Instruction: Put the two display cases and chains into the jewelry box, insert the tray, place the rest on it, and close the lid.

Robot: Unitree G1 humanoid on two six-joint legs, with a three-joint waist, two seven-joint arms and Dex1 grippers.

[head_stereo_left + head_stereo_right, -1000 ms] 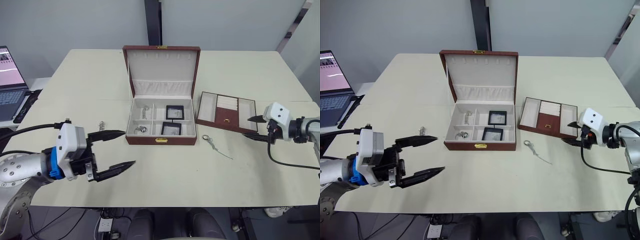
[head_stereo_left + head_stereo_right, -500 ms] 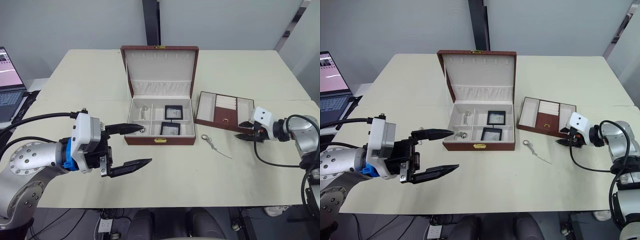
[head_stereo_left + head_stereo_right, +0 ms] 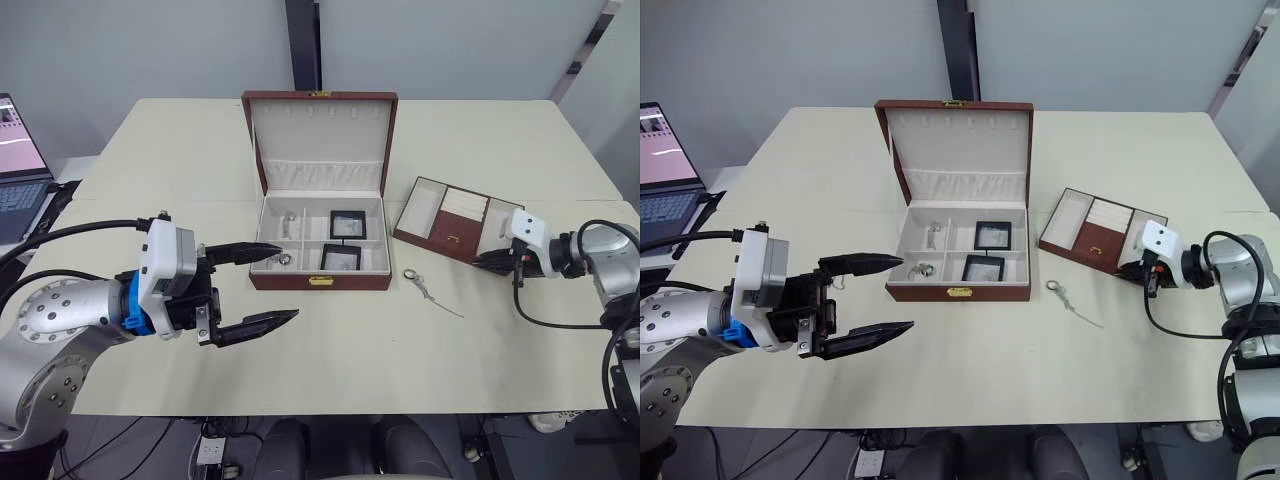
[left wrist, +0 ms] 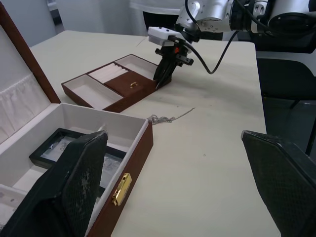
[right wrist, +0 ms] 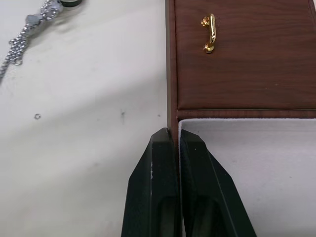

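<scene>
The stiff, light tray is pinched by its thin wall in the right gripper; the left gripper is held spread.

No readable text, labels, brands or numbers anywhere.

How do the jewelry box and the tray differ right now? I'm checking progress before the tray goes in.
The jewelry box has an upright lid; the tray has none. The box holds two display cases; the tray holds nothing. The right gripper pinches the tray's wall; the box is untouched. Both are reddish-brown, cream-lined.
</scene>
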